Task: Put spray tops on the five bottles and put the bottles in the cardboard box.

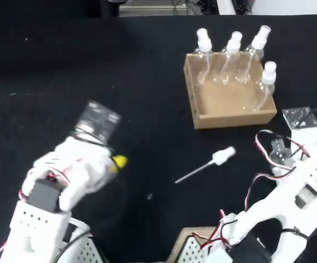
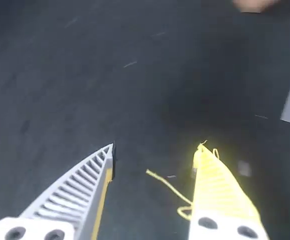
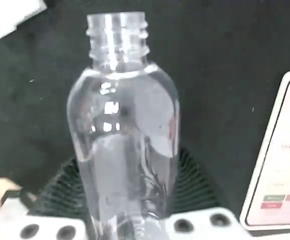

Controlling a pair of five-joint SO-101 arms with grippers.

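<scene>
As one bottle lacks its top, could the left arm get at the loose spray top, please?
Probably yes: the left gripper is open and empty, and the spray top lies on bare table with nothing between them, though reach is unsure.

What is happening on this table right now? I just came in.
The cardboard box already has four bottles in it, each with its spray top on. The right gripper is shut on the fifth bottle, whose neck is bare, near the box. The last spray top lies on the black table between the two arms. The left gripper is open and empty above the table.
</scene>
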